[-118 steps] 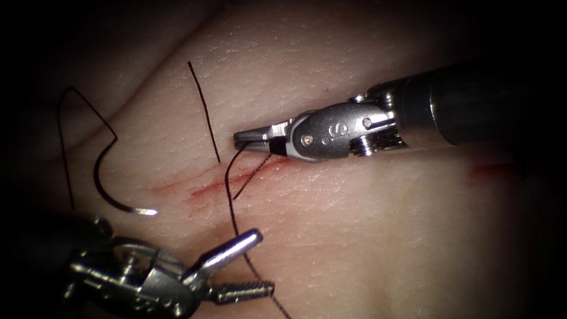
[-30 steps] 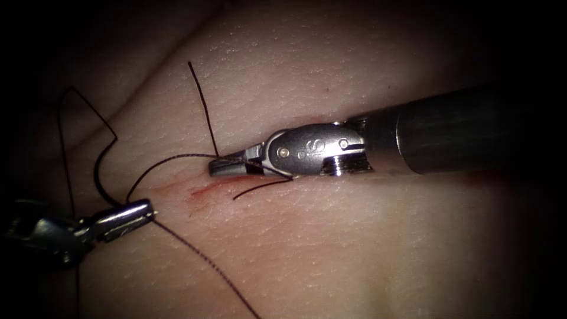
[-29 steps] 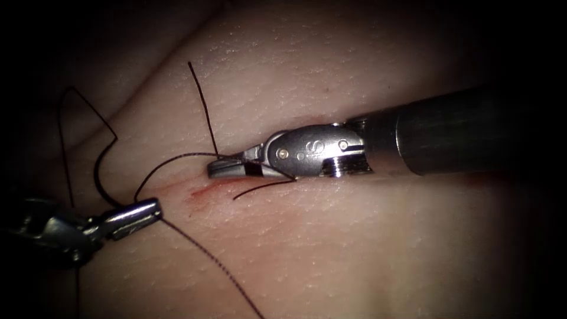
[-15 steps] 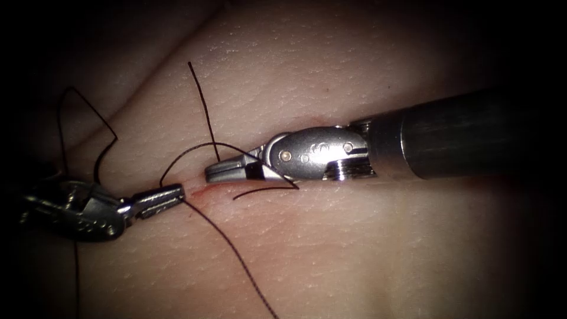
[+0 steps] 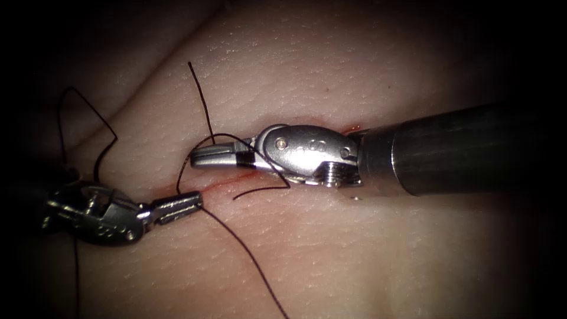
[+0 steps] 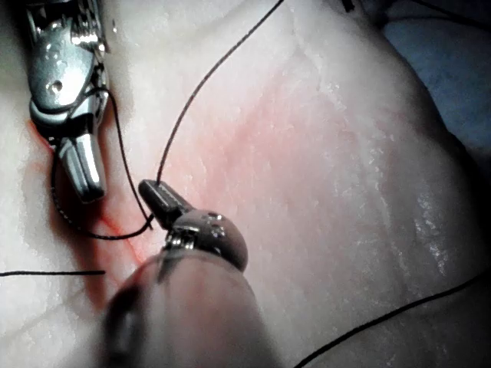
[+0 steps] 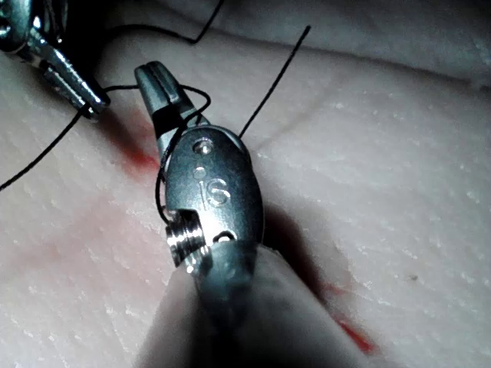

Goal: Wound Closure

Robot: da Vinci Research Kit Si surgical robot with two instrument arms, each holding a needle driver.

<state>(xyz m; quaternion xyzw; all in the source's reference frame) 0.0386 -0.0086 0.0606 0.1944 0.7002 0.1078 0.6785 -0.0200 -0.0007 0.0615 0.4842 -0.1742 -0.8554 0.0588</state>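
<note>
Left pincer (image 5: 180, 207) is clamped on the thread (image 5: 236, 239) just beside the near lip of the cut (image 5: 224, 184), toward its left end, and in the left wrist view (image 6: 157, 193) the strand runs straight into its closed tip. Compared with a second ago it has travelled rightward toward the wound, and the thread it carries now arches up and over the right pincer (image 5: 215, 157), lying as a loop across that tool's neck; the right wrist view shows the same strand draped round the right pincer (image 7: 157, 88). Its jaws look pressed together, but whether they hold anything I cannot tell.

The needle (image 5: 103, 159) lies free on the tissue (image 5: 366, 254), well to the left of the cut, out of the flesh and held by neither tool, its curve partly hidden behind the left tool. A loose end of thread (image 5: 201, 103) stands up from the far side of the wound, and a short tail (image 5: 260, 191) lies along the cut below the right pincer. Red fluid (image 5: 215, 188) marks the wound line.

Judging by this, the stitch has been passed and a wrap for a knot is being laid; no knot is yet seated, and the cut remains unclosed.
</note>
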